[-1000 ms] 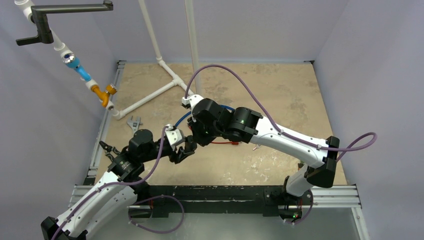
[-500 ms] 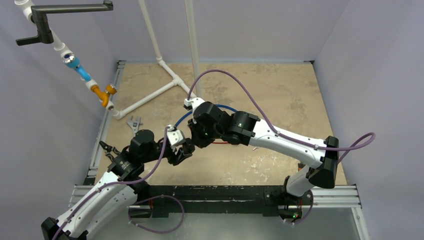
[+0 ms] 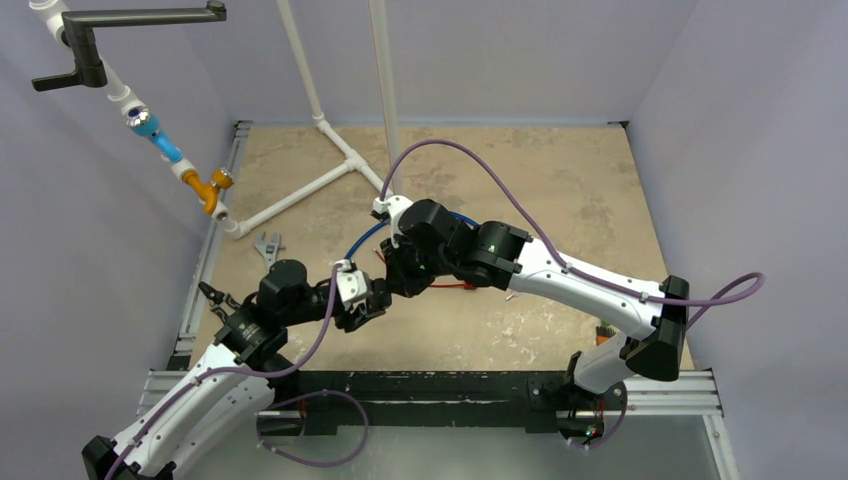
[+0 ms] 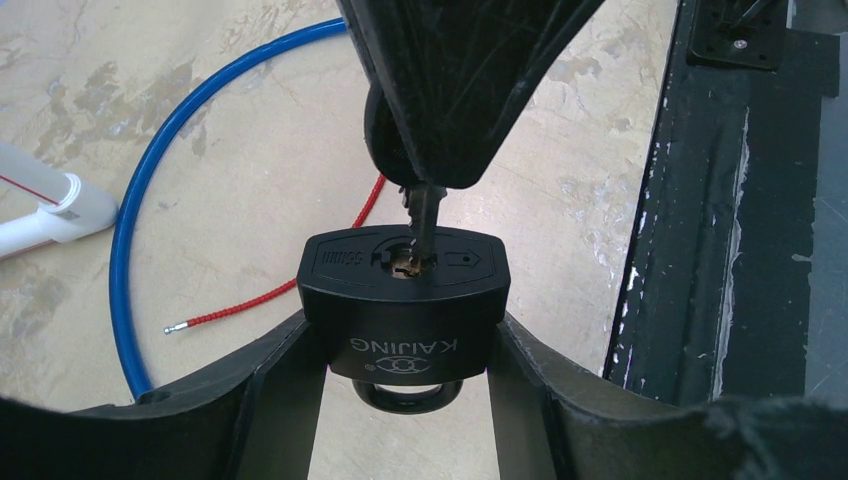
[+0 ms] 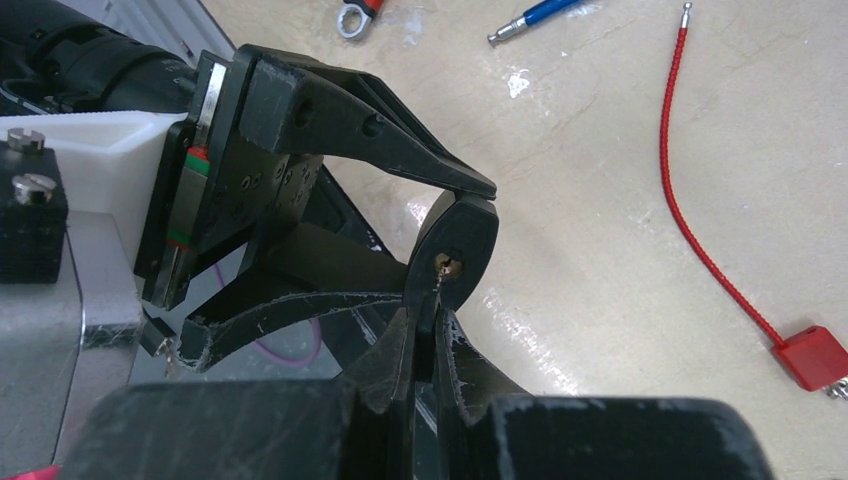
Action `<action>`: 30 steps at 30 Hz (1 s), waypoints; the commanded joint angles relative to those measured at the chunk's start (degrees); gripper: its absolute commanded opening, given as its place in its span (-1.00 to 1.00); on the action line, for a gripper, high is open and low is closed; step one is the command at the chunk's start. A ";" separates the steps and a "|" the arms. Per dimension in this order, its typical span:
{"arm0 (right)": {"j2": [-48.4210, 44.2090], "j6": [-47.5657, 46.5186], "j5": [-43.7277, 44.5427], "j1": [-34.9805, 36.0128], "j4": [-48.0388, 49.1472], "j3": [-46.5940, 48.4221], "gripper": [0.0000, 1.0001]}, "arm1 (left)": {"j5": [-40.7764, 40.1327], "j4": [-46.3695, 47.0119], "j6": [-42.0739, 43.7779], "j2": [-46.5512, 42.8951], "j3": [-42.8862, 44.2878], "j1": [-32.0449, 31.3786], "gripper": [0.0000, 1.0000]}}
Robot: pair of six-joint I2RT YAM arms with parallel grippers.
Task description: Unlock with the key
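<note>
A black padlock [image 4: 405,320] marked KAIJING sits between the fingers of my left gripper [image 4: 400,345], which is shut on its two sides. The keyhole face points up toward the key and the shackle [image 4: 405,402] down. My right gripper [image 4: 440,150] comes in from above, shut on the key [image 4: 420,215]. The key's metal blade has its tip in the keyhole. In the right wrist view the padlock [image 5: 462,235] is edge-on just beyond my right gripper [image 5: 420,320]. From the top view both grippers meet at the table's middle left [image 3: 380,288].
A blue cable loop [image 4: 140,220] and a red beaded cord [image 4: 270,290] with a red tag [image 5: 815,355] lie on the tan table. A wrench [image 3: 268,245] and a white pipe frame [image 3: 300,195] lie further left. A black rail [image 4: 700,250] runs along the near edge.
The right wrist has shifted and turned slightly above the left gripper. The left gripper has edged a little, with the padlock still in it.
</note>
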 commanded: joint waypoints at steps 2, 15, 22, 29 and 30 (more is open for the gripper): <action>3.78 1.29 -7.71 3.26 -2.23 0.33 -1.00 | 4.55 30.33 2.58 -1.46 7.83 -0.77 -1.00; 0.69 3.82 -2.23 4.66 -0.62 -0.96 -1.00 | 1.91 29.47 2.68 -0.54 9.80 -0.77 -1.00; -4.35 6.84 3.16 4.09 2.72 -2.12 -1.00 | 2.10 28.94 3.69 -1.01 8.83 -0.77 -1.00; -4.99 6.27 3.77 3.98 2.02 -1.60 -1.00 | 3.46 26.70 5.12 -1.51 8.32 -0.78 -1.00; -5.11 6.03 3.77 3.98 1.88 -1.33 -1.00 | 3.52 26.41 5.26 -1.52 8.19 -0.79 -1.00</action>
